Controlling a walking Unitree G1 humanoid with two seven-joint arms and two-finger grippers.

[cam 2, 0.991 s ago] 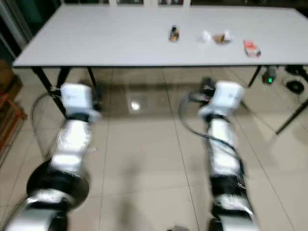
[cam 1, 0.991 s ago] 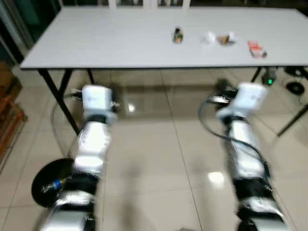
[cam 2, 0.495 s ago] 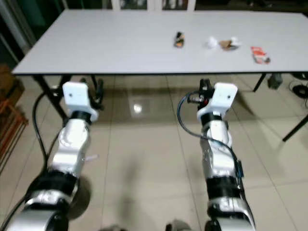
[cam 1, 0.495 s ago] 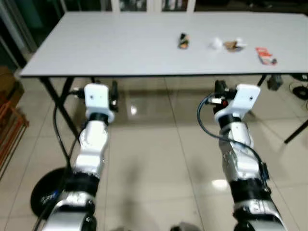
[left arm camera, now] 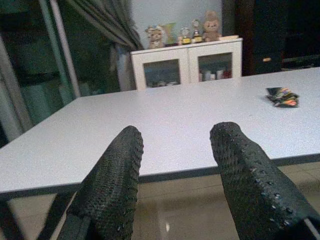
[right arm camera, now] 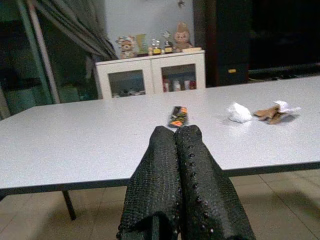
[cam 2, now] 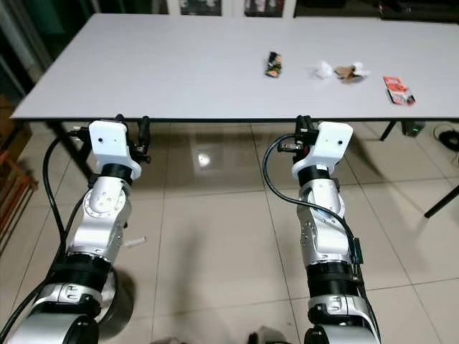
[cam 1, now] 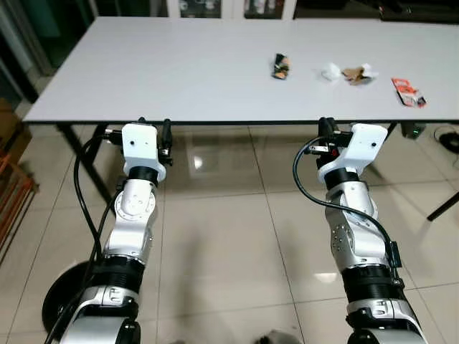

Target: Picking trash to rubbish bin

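Note:
On the long white table lies trash: a dark snack wrapper, a crumpled white paper, a brown scrap and a red packet, all toward the far right. Both arms are raised in front of me, just short of the table's near edge and above its top. My left gripper is open with nothing between its fingers. The right gripper is shut and empty, pointing at the wrapper, with the white paper beside it.
Black table legs stand under the left end, and another leg at the right. A black round base rests on the tiled floor by my left side. A white cabinet stands behind the table.
The whole picture has shifted and sharpened; the table now sits lower and nearer in view. Both arms hold the same raised pose.

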